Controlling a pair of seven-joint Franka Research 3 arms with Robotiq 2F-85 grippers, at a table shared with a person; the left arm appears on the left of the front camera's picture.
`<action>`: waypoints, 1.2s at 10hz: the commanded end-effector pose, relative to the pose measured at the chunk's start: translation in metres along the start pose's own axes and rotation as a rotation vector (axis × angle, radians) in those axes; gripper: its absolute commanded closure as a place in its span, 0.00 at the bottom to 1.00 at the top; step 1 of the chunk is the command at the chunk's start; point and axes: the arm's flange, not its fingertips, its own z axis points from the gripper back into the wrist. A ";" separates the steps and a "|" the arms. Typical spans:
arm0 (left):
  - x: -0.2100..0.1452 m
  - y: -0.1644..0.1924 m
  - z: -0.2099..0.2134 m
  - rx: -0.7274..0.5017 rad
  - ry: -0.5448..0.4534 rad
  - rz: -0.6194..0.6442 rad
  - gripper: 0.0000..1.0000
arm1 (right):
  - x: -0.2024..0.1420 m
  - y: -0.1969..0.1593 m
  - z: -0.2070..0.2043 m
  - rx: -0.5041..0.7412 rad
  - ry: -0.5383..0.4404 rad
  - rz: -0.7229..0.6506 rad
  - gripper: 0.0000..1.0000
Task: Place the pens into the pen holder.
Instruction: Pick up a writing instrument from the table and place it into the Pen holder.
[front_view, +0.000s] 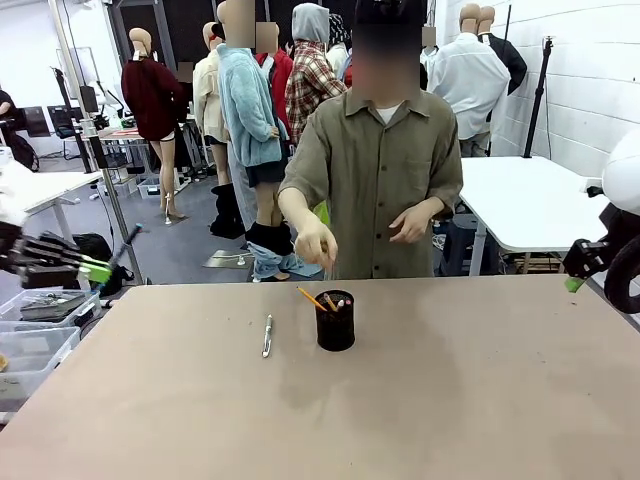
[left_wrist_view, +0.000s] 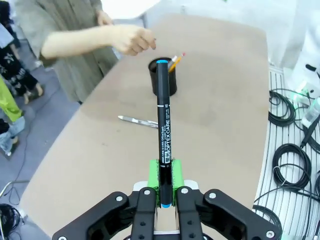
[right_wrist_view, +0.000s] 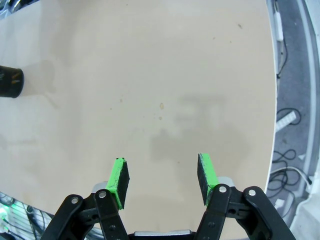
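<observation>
The black mesh pen holder (front_view: 335, 322) stands mid-table with an orange-yellow pencil (front_view: 311, 297) leaning in it. A silver pen (front_view: 267, 336) lies on the table to its left. My left gripper (front_view: 97, 268) hovers off the table's left edge, shut on a dark pen (front_view: 122, 248). In the left wrist view that black pen (left_wrist_view: 163, 120) sticks out from between the green pads (left_wrist_view: 154, 174) of the left gripper (left_wrist_view: 163, 176), towards the holder (left_wrist_view: 163, 80); the silver pen (left_wrist_view: 137, 120) lies nearer. My right gripper (right_wrist_view: 162, 180) is open over bare table, and sits at the right edge (front_view: 575, 283).
A person stands at the far side with one hand (front_view: 315, 245) held just above the holder. Clear plastic bins (front_view: 30, 345) sit off the table's left edge. Cables (left_wrist_view: 292, 155) lie on the floor beside the table. The brown tabletop (front_view: 480, 390) is bare around the holder.
</observation>
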 end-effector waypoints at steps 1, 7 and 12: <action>-0.035 -0.052 -0.008 -0.008 -0.024 0.023 1.00 | -0.003 0.004 -0.004 -0.030 -0.003 -0.010 0.31; 0.009 -0.012 -0.101 -0.134 -0.201 -0.054 1.00 | -0.003 0.004 -0.004 -0.030 -0.003 -0.010 0.31; 0.076 0.043 -0.226 -0.185 -0.399 -0.127 1.00 | -0.003 0.004 -0.004 -0.030 -0.003 -0.010 0.31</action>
